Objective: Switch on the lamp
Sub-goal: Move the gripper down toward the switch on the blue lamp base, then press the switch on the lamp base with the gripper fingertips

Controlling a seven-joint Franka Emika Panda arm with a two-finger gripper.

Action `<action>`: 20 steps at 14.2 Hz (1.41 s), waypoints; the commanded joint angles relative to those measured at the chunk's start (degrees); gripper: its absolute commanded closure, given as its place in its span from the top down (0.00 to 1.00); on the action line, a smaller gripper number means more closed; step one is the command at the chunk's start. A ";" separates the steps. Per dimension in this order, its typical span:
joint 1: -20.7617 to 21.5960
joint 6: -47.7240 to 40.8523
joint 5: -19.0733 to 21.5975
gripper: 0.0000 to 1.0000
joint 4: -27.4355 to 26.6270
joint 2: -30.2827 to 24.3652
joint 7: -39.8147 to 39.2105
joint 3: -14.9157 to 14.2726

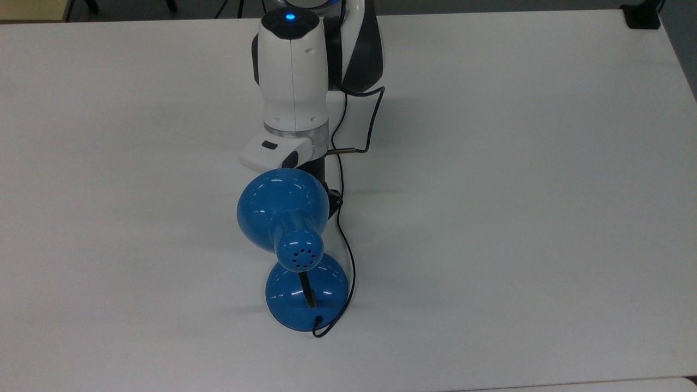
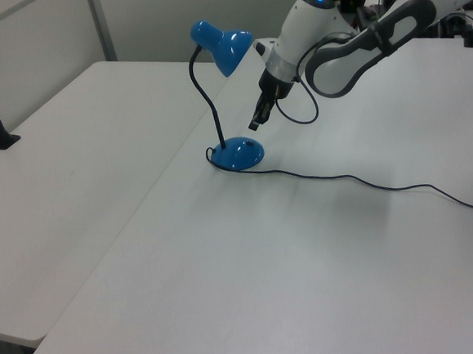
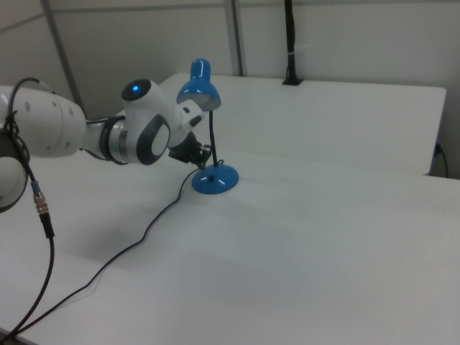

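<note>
Gripper (image 2: 255,125) just above the lamp (image 2: 236,153) base, jaws apparently closed, empty; broad bare table (image 2: 252,274) around.

White table (image 1: 517,163) carries lamp (image 1: 306,291), apparently unlit.

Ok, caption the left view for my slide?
Panda arm's gripper hangs above the blue lamp base on the white table.

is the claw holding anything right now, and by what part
Nothing is held: the claw hangs in the air above the lamp base, touching nothing.
</note>
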 commanded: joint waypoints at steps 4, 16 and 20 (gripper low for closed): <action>1.45 6.30 -0.09 0.00 0.66 4.16 1.78 -0.87; 1.36 6.84 -0.44 0.00 2.59 5.22 3.54 -2.28; 1.36 6.84 -0.88 0.00 2.59 5.40 3.45 -2.19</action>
